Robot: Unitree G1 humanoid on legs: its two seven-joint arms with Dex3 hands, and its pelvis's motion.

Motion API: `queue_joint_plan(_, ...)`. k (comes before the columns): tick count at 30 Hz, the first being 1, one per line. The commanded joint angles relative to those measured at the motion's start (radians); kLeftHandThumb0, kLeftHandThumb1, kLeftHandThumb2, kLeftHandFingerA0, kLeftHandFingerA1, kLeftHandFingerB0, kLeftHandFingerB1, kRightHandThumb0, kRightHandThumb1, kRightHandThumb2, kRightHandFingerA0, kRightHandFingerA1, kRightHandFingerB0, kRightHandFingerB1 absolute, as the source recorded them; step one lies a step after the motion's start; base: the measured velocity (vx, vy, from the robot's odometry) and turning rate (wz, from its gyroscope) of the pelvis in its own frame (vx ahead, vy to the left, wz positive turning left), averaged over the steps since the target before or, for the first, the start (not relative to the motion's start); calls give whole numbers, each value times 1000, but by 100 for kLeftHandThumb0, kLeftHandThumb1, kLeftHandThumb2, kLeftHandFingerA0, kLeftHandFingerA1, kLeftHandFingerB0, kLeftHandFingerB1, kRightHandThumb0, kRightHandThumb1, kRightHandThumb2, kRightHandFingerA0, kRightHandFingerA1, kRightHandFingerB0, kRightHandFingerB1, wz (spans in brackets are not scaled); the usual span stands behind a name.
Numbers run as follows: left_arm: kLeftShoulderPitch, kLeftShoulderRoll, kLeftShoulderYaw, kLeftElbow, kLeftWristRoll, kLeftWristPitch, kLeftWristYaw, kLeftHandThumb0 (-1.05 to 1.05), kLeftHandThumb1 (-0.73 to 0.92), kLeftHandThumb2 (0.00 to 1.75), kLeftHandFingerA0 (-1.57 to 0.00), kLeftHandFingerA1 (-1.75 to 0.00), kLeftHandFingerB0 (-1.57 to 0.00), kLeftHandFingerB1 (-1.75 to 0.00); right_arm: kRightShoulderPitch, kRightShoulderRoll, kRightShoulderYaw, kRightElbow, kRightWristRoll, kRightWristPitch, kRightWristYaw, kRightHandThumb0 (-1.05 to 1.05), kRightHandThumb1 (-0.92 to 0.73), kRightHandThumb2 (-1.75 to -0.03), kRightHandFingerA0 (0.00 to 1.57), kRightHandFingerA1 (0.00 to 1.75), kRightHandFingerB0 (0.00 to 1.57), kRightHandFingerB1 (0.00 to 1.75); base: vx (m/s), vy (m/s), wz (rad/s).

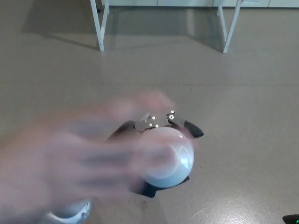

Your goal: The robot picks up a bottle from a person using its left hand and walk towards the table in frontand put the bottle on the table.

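white bottle (169, 157) sits at frame centre, seen from straight above, so only its rounded glossy top shows, with a bright glare patch on the right side. it is held up over the floor (243, 93), not resting on anything flat, well short of the table.

left hand (154, 124) is wrapped round the bottle. silver knuckle joints with small screws show just above the bottle's upper rim. one of the black fingers (194, 131) curls past the upper right edge, touching or almost touching the bottle. another black bit of the hand pokes out under the lower left edge. fingers closed in on the bottle, gripping it from behind and below. palm is hidden by the bottle.

person's hand (79, 163) comes in from the left, heavily motion-blurred, and covers much of the lower left of the frame. it overlaps the bottle's left side; cannot tell whether it touches the bottle or is just in front of it. its fingers are smeared, no count possible.

pale grey rounded part (70, 213) shows at the bottom left edge under the blurred hand, unclear what it is.

floor is plain beige-grey, with shiny reflections at lower right. two white table legs (99, 25) stand at the top, one left, one right, far from the bottle.

dark sliver (292, 219) sits in the bottom right corner, too small to identify.
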Motion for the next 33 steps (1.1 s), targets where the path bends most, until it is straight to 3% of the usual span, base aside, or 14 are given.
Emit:
queue_joint_plan(1,36,-10,11,-15,68,35,62,-10,76,81,-98,-126,-76,-97,-1,-27,3,-4,-9,-15,-6,-45,-75,-63,64,45,48,38,0,0,0)
queue_joint_plan(16,180,-3,85,20,14,-47,46,-10,79,75,-97,-118,-77,-92,27,-26,13,1,-22,-20,-15,-46,-75,-63,66,47,53,40,6,6,3)
queue_joint_plan(21,278,-69,200,112,-82,-133,55,-11,80,80,-100,-121,-82,-85,13,-28,13,-4,-20,-16,-29,-45,-75,-63,66,46,53,40,133,116,-12)
queue_joint_plan(25,447,-110,331,138,-171,-187,41,-17,85,71,-101,-118,-81,-80,39,-12,-4,-8,-3,-26,-44,-42,-76,-63,63,46,51,41,227,359,-15)
queue_joint_plan(33,479,-132,541,261,-278,-224,-7,-17,81,74,-105,-126,-83,-78,38,-8,-26,4,5,-19,-58,-41,-75,-63,65,45,52,40,255,171,2)
